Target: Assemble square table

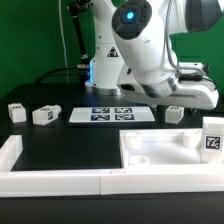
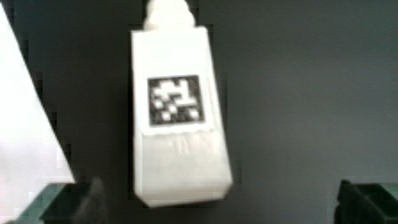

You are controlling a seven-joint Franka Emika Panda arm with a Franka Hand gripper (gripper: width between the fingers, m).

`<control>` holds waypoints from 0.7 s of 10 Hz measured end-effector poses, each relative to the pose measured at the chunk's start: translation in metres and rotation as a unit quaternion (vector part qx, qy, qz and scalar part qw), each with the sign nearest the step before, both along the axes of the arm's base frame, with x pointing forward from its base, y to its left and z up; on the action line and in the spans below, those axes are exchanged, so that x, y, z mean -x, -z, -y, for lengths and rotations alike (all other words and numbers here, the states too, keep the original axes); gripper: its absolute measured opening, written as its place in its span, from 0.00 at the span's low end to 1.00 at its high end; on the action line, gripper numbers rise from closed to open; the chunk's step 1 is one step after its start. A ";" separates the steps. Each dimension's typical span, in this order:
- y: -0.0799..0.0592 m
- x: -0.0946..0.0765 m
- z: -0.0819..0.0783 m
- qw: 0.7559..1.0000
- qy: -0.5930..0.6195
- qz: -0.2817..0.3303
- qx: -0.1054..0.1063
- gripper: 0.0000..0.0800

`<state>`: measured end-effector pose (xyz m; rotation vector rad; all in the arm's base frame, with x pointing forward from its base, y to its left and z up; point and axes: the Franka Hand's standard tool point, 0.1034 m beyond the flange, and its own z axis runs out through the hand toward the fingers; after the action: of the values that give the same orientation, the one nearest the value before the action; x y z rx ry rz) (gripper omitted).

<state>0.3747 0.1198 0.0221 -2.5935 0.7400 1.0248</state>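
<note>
- Long white plastic border rail (image 1: 60,182) runs along the front edge of the black table (image 1: 90,140), closest to the exterior view.
- Behind it, on the exterior view's right, sits the white plastic square tray-like table top (image 1: 160,150) with its raised rim; a black-and-white tag (image 1: 213,138) stands at its right end.
- 2 short white tagged legs (image 1: 15,112) (image 1: 43,115) lie on the exterior view's left, near the thin flat white marker board (image 1: 112,114).
- A 3rd short white tagged leg (image 2: 178,110) lies flat on the table, directly under the 2-finger gripper (image 2: 214,198).
- Its dark fingers (image 2: 63,200) stand wide apart, 1 on either side of the 3rd leg's end (bare table shows in both gaps), touching nothing.
</note>
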 end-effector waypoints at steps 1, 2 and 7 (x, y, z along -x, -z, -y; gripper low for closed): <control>0.002 0.005 0.000 1.000 -0.001 -0.004 0.000 0.81; 0.003 0.008 0.001 1.000 0.000 -0.007 0.001 0.81; 0.004 0.015 -0.002 0.999 0.018 -0.024 -0.033 0.81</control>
<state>0.3598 0.1215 0.0178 -2.4988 0.7484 1.0843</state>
